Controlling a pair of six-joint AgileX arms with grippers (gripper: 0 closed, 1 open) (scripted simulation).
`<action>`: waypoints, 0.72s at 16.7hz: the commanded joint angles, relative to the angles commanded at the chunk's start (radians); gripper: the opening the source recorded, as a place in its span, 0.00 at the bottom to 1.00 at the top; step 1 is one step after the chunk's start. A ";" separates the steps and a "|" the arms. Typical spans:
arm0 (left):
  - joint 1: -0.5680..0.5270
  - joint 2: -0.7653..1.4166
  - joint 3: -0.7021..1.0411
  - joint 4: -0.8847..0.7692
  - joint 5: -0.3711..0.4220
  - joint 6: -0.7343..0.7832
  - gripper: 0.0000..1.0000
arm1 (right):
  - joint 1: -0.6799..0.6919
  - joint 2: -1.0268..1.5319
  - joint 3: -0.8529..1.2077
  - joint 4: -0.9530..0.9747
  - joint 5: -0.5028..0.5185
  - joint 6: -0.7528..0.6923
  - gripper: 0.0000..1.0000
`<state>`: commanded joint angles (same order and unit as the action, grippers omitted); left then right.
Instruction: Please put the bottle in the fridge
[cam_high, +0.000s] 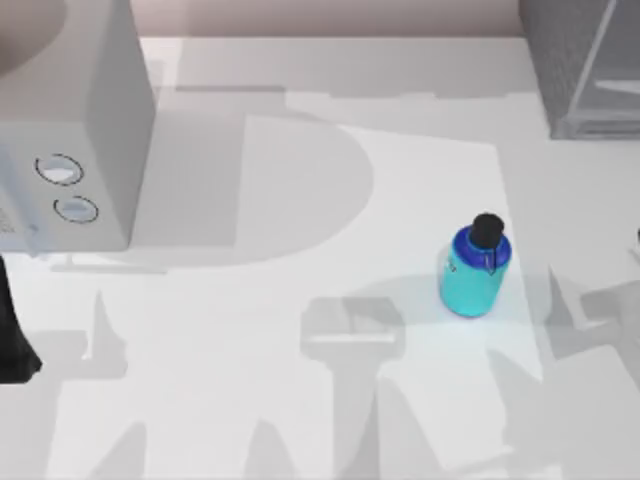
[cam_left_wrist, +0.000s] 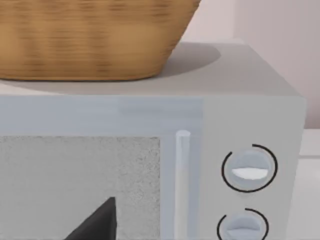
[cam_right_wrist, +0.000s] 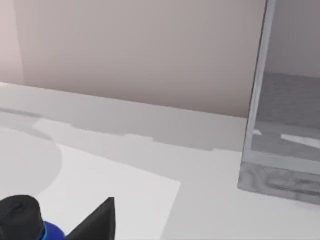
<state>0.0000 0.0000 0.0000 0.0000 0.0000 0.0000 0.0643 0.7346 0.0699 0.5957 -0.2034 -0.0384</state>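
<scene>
Bottle (cam_high: 474, 270) stands upright on the table's (cam_high: 300, 400) right half, well short of the fridge (cam_high: 580, 70) at the far right corner, ungrasped. I cannot tell either gripper's state; my right wrist looks over the bottle's cap.

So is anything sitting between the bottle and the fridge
Nothing visible does. The bottle stands upright on the table, and the stretch toward the fridge at the far right corner is bare.
</scene>
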 joint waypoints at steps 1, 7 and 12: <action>0.000 0.000 0.000 0.000 0.000 0.000 1.00 | 0.004 0.043 0.003 0.034 -0.012 -0.003 1.00; 0.000 0.000 0.000 0.000 0.000 0.000 1.00 | 0.026 0.304 0.020 0.232 -0.081 -0.026 1.00; 0.000 0.000 0.000 0.000 0.000 0.000 1.00 | 0.046 0.515 0.041 0.404 -0.141 -0.034 1.00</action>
<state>0.0000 0.0000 0.0000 0.0000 0.0000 0.0000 0.1101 1.2501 0.1106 0.9999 -0.3446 -0.0727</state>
